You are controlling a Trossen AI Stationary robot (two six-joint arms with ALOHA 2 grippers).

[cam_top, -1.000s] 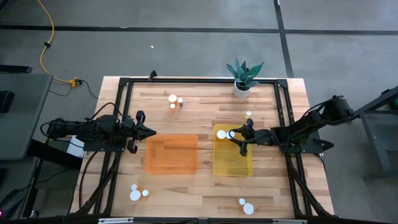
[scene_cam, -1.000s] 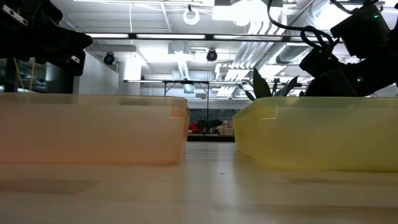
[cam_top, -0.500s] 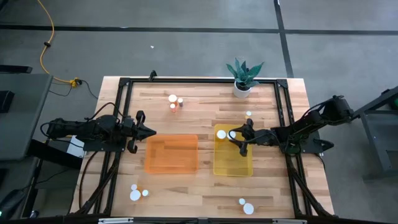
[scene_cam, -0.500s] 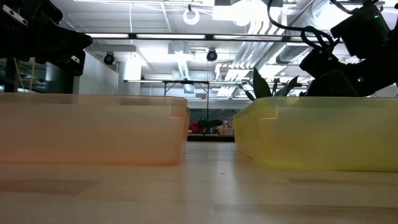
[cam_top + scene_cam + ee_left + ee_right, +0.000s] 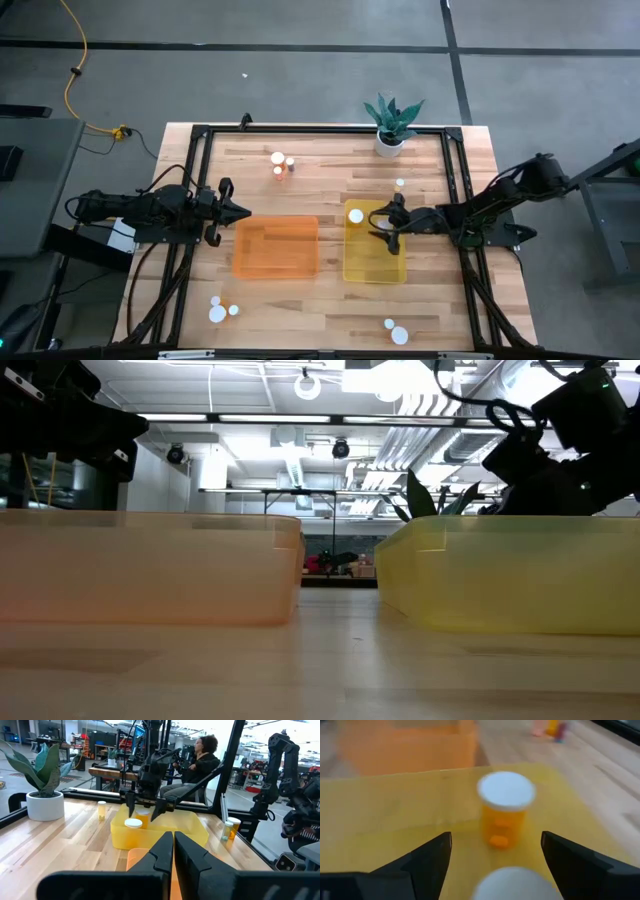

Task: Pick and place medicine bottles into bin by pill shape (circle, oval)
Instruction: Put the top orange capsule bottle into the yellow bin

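My right gripper hangs open over the yellow bin, pointing toward the table's left. In the right wrist view its fingers stand wide apart on either side of a white-capped bottle without touching it. A second amber bottle stands upright on the bin's floor just beyond; it also shows in the high view. My left gripper is shut and empty at the left end of the orange bin.
Loose bottles stand at the far side, by the yellow bin's far right corner, at the near left and near right. A potted plant stands at the far edge. A person sits beyond the table.
My right gripper has moved only a little above the yellow bin. My left arm has kept still.
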